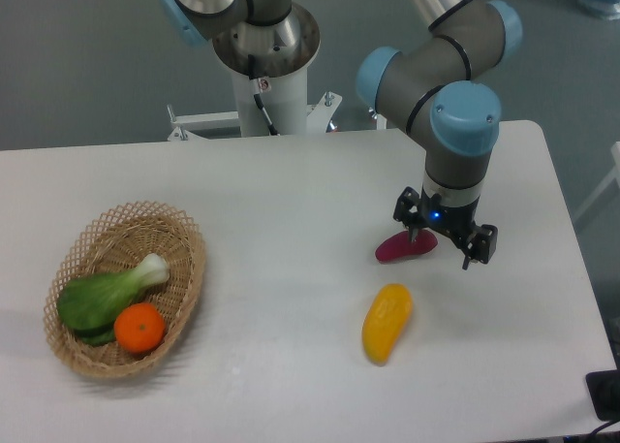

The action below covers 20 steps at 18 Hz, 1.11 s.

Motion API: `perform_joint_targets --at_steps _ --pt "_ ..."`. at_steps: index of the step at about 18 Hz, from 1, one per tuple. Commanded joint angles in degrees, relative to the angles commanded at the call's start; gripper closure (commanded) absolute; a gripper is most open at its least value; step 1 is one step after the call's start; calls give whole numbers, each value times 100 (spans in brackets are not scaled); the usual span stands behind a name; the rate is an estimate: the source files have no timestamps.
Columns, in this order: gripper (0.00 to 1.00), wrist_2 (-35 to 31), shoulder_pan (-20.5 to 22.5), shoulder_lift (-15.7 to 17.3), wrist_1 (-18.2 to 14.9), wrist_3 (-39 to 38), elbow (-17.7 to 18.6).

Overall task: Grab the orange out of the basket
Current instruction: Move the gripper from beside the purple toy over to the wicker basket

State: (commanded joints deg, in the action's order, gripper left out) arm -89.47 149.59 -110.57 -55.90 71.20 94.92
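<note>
- Gripper (pixel 445 245) spread, holding nothing, above a magenta item (pixel 404 247) on the table (pixel 291 201).
- Orange (pixel 139 327) in basket (pixel 184 232) beside bok choy (pixel 102 296), well apart from gripper.

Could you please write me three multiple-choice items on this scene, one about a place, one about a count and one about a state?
1. Where is the orange?
A. in the basket
B. on the bare table
C. in the gripper

2. How many items lie in the basket?
A. one
B. two
C. four

3. What is the gripper doing?
A. gripping the orange
B. gripping the yellow fruit
C. holding nothing, by the purple item

Answers:
1 A: the orange sits beside the greens inside the rim.
2 B: only the orange and the greens.
3 C: its fingers hold nothing and stand far from the basket.
</note>
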Motion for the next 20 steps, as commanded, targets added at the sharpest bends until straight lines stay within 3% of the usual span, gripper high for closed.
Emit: perform_joint_targets --at_steps 5,10,13,20 --pt "0 44 -88 9 0 -150 -35" --pt "0 44 -526 -26 9 -1247 -9" --pt "0 70 -1053 -53 35 -2553 -35" --pt "0 536 -1924 -114 35 -4691 -263"
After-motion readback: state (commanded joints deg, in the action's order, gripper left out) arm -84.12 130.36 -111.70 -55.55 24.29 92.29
